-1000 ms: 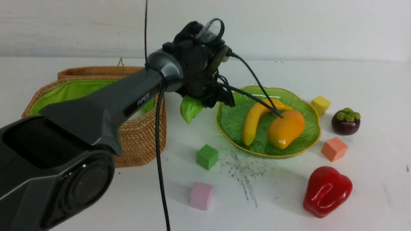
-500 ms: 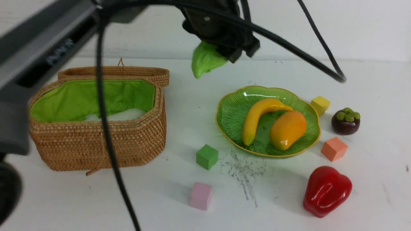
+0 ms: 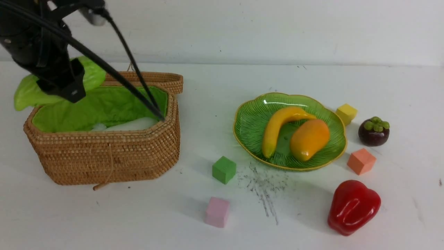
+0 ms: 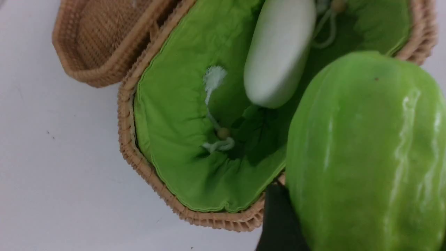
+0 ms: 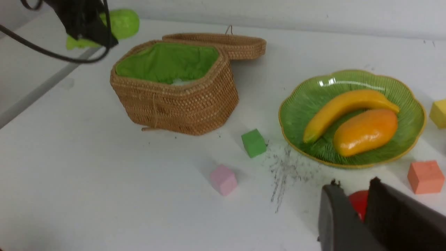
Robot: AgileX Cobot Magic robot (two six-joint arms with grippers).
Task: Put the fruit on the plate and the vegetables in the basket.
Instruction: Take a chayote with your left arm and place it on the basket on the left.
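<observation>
The left tool [image 3: 60, 83] is pinching the light green cucumber [image 4: 366, 157] across its middle and is hanging over the far left rim of the open wicker basket [image 3: 104, 156], whose lid [image 3: 152, 78] is lying folded back behind it. Inside, the white radish [image 4: 278, 52] is resting on the green lining. The banana [image 3: 277, 125] and the mango [image 3: 308, 139] are lying side by side, touching, on the green glass plate [image 3: 251, 114]. The mangosteen [image 3: 373, 131] is sitting on the surface just right of the plate, and the red bell pepper [image 3: 353, 206] is lying nearer the robot. The right tool [image 5: 353, 184] is hovering short of the pepper, its jaws slightly parted and gripping nothing.
</observation>
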